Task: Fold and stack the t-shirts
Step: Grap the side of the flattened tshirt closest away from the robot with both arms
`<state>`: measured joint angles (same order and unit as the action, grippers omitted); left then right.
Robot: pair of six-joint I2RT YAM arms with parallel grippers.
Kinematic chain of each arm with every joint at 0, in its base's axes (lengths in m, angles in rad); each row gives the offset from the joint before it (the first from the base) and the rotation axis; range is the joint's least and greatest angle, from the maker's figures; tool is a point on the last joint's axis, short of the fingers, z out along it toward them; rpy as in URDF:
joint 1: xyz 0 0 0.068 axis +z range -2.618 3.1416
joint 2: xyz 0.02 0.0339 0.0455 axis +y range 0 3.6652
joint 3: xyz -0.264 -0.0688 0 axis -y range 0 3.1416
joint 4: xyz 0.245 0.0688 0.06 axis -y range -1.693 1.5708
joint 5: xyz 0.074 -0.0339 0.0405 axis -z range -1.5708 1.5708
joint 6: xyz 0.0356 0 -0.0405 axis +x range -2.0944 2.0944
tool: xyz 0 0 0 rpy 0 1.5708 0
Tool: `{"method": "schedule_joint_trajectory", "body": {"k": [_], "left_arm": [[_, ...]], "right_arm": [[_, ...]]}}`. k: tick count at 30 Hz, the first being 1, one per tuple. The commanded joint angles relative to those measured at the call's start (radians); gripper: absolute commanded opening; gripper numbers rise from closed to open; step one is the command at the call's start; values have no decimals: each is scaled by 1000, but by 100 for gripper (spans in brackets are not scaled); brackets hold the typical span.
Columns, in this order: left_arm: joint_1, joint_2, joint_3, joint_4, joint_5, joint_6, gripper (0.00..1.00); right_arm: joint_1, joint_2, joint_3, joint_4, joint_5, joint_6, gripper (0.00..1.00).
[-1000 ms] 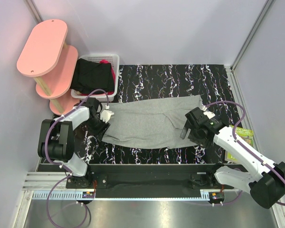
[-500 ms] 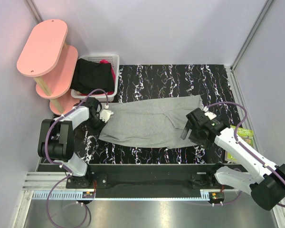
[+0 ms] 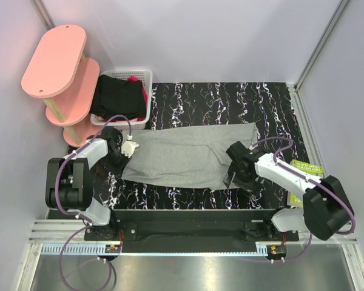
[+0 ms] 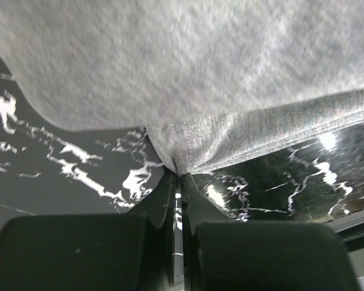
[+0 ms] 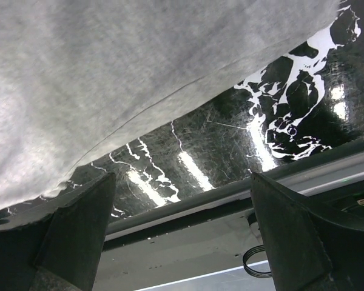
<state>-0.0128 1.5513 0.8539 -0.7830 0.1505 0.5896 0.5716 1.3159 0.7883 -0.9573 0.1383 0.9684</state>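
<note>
Grey shirt being gripped at one end, ready for the first fold

The light grey t-shirt (image 3: 182,159) is lying spread across the middle of the worktop (image 3: 218,100), and its left end is being pinched in the closed jaws of the left gripper (image 4: 177,177) near the worktop's left edge. The right gripper (image 5: 182,194) is being held wide open and empty at the shirt's near right corner. A matching pinch there is judged to be called for next. The black garment (image 3: 115,97) and magenta cloth (image 3: 133,79) are sitting in the basket (image 3: 147,74) by the far left corner

Pink shelf (image 3: 54,60), white basket (image 3: 148,97), green leaflet (image 3: 306,170) beside marbled black mat (image 3: 218,103)
</note>
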Motion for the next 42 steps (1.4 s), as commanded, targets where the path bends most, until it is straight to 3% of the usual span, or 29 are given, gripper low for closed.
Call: {"method": "schedule_joint_trajectory", "body": {"k": [1,9,18,23,32,35,39,42], "left_arm": [[59,-16,-29,21,-40,56,0],[108,-8,-30,21,-42,82,0],[108,-22,-30,4,-38,82,0],[108,-33,-26,-9,-35,84,0],[108,-34,-24,-21,-28,82,0],[108,-39,-21,-25,-28,82,0],[108,-45,-15,-33,-28,81,0],[108,-50,-16,-39,-23,81,0]], "right_arm": [[4,-10,5,-1,46,56,100],[4,-87,69,-175,286,125,100],[4,83,29,-158,317,196,94],[4,120,43,-135,360,208,81],[-3,203,77,-72,383,176,80],[-7,242,83,-29,389,155,66],[-13,289,121,0,368,121,80],[-13,315,131,23,337,104,81]]}}
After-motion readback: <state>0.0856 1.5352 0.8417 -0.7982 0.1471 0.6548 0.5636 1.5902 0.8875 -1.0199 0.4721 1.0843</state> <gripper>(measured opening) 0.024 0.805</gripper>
